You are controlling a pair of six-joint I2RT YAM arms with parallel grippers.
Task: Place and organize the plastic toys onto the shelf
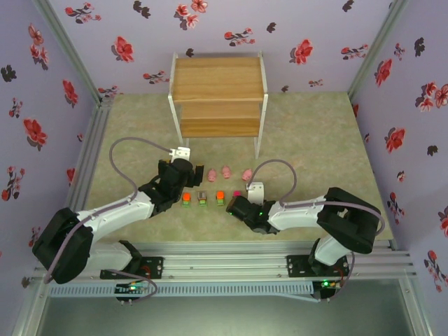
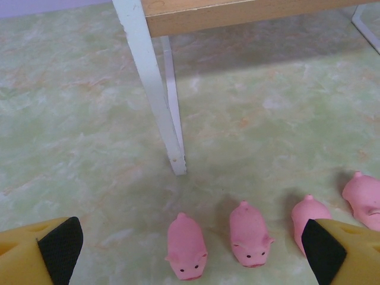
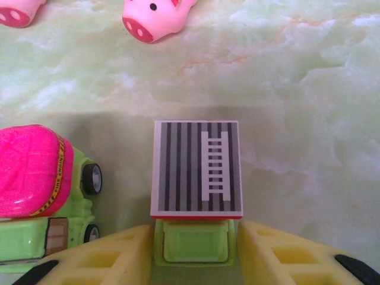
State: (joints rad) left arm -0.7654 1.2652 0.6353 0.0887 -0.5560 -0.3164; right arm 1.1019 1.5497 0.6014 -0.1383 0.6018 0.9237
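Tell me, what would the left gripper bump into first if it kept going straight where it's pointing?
Most likely the shelf's white leg ahead of the open left gripper; the pink pigs lie below its path, though depth is unclear.

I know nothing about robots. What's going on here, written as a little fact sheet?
setting: green marbled table, floral walls
shelf: wooden, two tiers, white legs, at the far side
pink pigs: in a row on the table in front of the shelf
left gripper: open, above the pigs
right gripper: closed on the green base of the grey-topped toy
pink-topped truck: on the table, right beside that toy
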